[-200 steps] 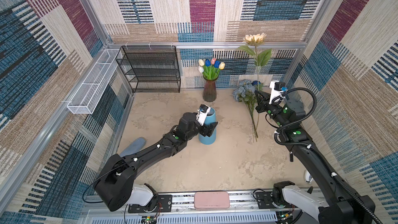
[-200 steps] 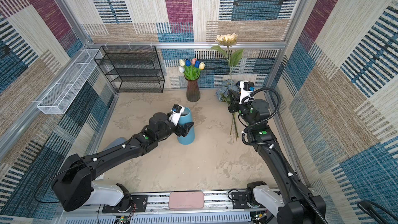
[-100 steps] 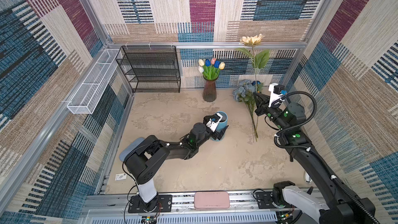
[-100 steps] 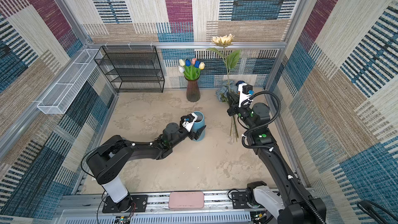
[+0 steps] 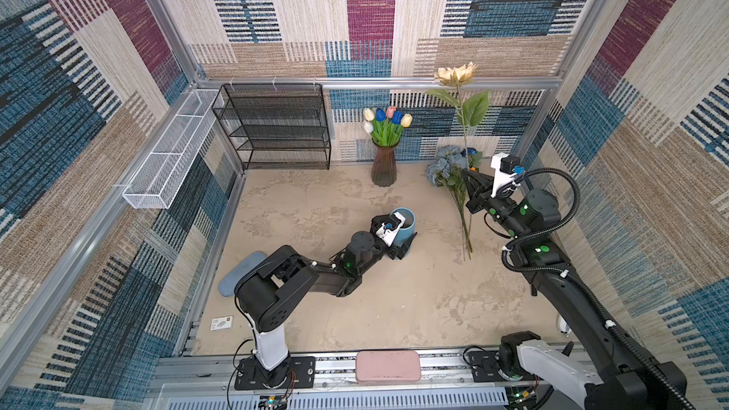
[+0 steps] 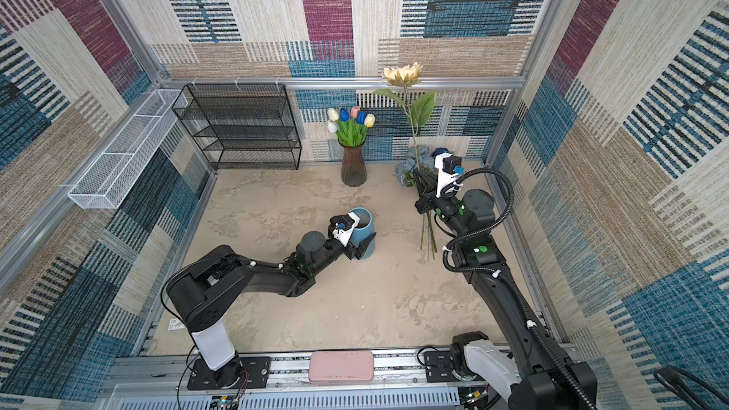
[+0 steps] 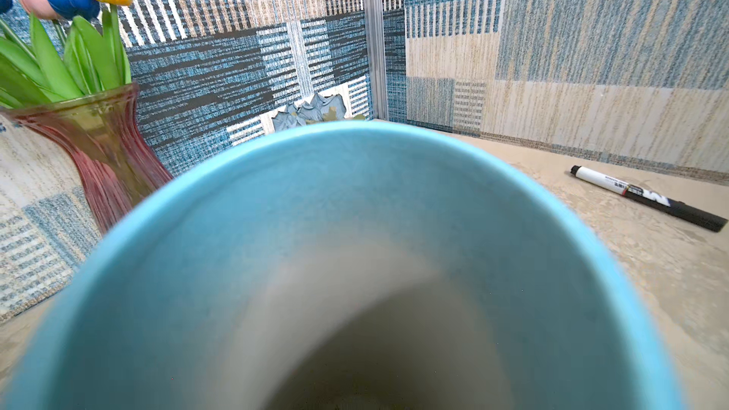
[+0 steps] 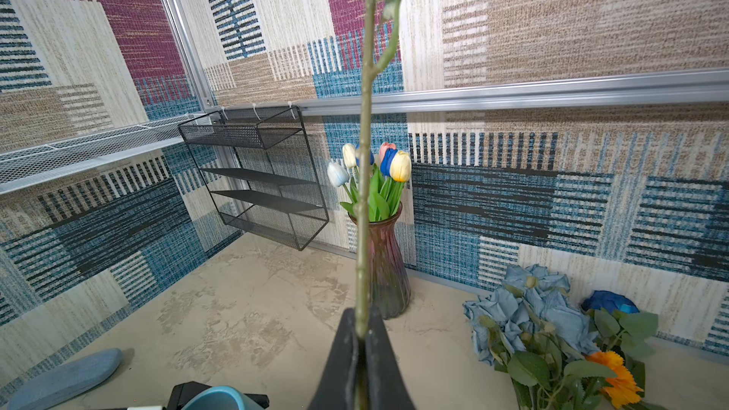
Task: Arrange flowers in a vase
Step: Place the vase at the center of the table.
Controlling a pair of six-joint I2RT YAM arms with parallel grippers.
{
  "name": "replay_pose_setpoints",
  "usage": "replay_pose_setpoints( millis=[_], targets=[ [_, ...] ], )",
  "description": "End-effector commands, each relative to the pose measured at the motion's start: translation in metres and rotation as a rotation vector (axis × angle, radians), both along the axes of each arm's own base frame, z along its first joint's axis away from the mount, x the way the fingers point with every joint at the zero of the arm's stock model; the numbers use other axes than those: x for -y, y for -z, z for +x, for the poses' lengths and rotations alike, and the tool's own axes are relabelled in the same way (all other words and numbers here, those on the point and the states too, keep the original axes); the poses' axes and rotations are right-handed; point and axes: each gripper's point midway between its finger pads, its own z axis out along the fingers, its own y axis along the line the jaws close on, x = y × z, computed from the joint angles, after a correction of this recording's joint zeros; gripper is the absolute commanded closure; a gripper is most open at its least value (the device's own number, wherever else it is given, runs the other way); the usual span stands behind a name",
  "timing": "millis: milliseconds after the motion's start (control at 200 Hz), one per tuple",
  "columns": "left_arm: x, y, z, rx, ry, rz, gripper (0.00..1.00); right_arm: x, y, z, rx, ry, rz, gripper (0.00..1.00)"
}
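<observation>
The sunflower (image 5: 454,75) stands near vertical, bloom up, its lower stem pinched in the right gripper (image 8: 361,325), that arm raised and reaching forward; the left gripper (image 5: 402,240), arm stretched low, clasps the blue vase (image 5: 403,228) on the table (image 5: 355,309)

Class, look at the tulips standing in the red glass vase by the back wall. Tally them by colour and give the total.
White tulips: 2
Blue tulips: 2
Pink tulip: 1
Yellow tulip: 1
Total: 6 tulips
</observation>
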Motion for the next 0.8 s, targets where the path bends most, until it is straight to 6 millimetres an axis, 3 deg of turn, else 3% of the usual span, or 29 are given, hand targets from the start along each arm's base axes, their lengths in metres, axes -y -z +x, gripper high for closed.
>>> replay_pose_setpoints(
  millis=[0,45,451,621,797],
  targets=[
    [-0.007,-0.048,-0.001,0.175,-0.028,-0.072,0.12,-0.001,-0.016,-0.005,0.052,-0.011,0.014,1.0],
    [-0.012,-0.051,-0.001,0.173,-0.045,-0.071,0.01,-0.002,-0.016,-0.004,0.049,-0.015,0.015,1.0],
    [-0.042,-0.059,-0.016,0.15,-0.079,-0.012,0.01,-0.022,-0.033,-0.007,0.063,-0.133,0.061,1.0],
    [-0.063,-0.073,-0.031,0.158,-0.102,-0.03,0.01,-0.052,-0.052,-0.014,0.113,-0.243,0.08,1.0],
    [-0.081,-0.079,-0.057,0.119,-0.074,-0.027,0.01,-0.104,-0.062,-0.02,0.162,-0.428,0.132,1.0]
  ],
)
